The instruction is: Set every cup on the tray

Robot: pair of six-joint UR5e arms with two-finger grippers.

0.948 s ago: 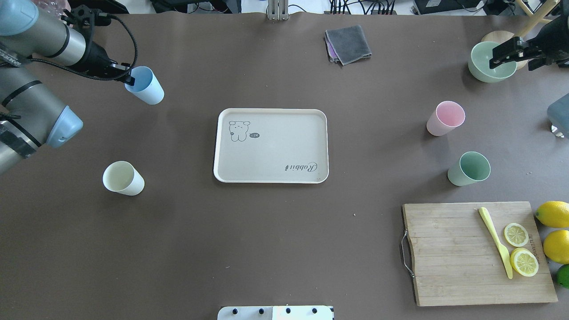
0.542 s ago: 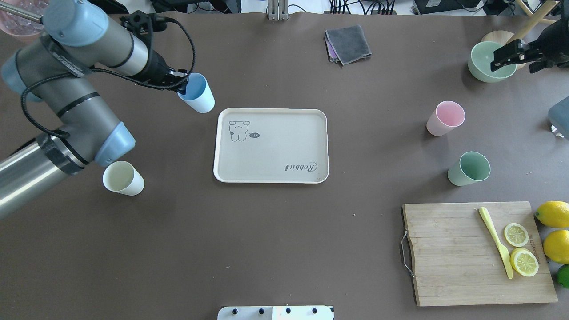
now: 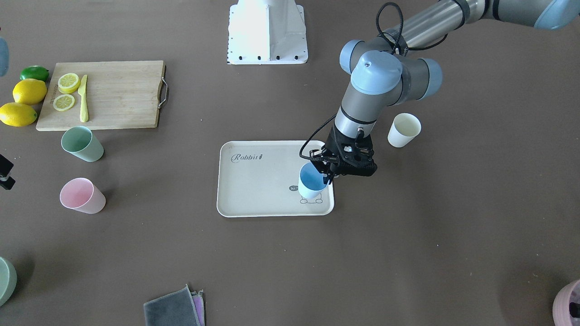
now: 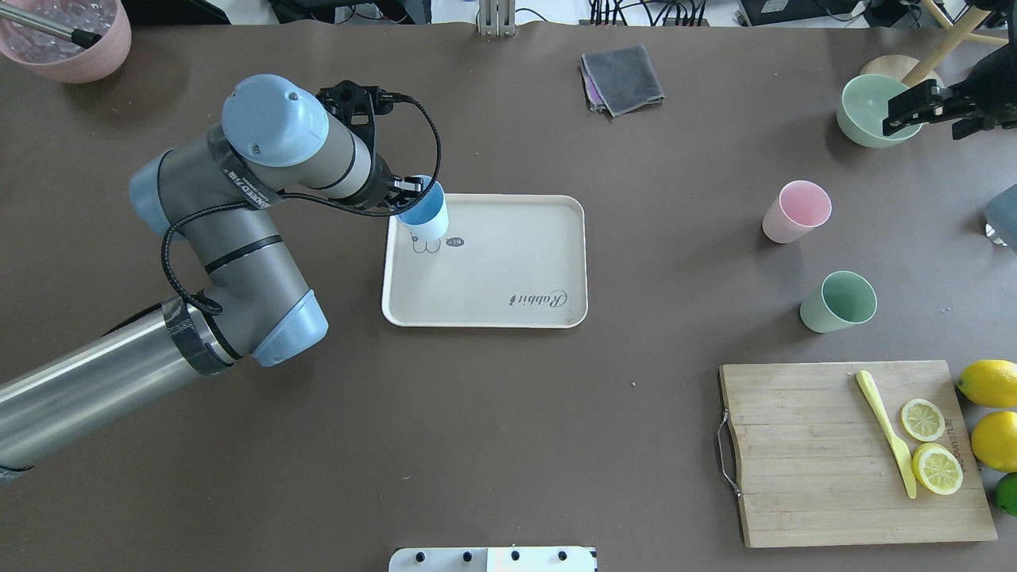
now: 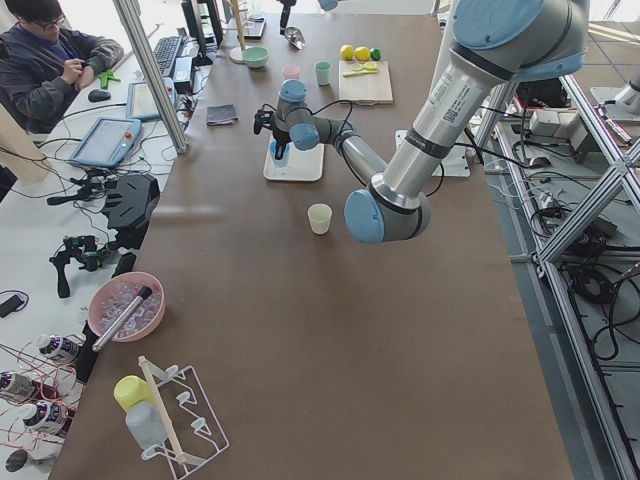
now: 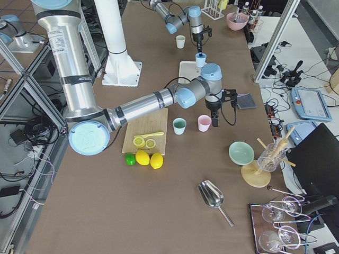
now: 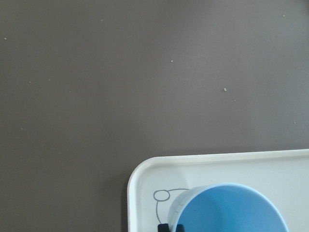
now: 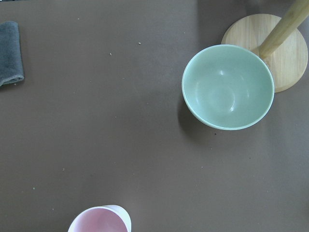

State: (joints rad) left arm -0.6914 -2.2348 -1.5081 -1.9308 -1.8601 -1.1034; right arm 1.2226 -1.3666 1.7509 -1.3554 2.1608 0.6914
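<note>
My left gripper [image 4: 407,196] is shut on the rim of the light blue cup [image 4: 425,213] and holds it low over the tray's [image 4: 493,262] far left corner, above the bunny drawing. I cannot tell whether it touches. The cup [image 3: 311,182], gripper [image 3: 334,174] and tray [image 3: 258,190] also show in the front view. The cream cup [image 3: 403,130] stands on the table left of the tray, hidden by my arm in the overhead view. The pink cup [image 4: 796,210] and the mint cup [image 4: 838,302] stand right of the tray. My right gripper [image 4: 933,119] is open and empty at the far right.
A mint bowl [image 4: 870,110] and a wooden stand sit under my right gripper. A bamboo cutting board [image 4: 810,453] with a yellow knife and lemon slices lies at the near right, with lemons [image 4: 989,383] beside it. A grey cloth [image 4: 622,78] lies at the back. A pink bowl [image 4: 67,36] is at the far left.
My left arm has carried the light blue cup to the right, from the table's far left to over the tray's corner. The right gripper has barely moved.
</note>
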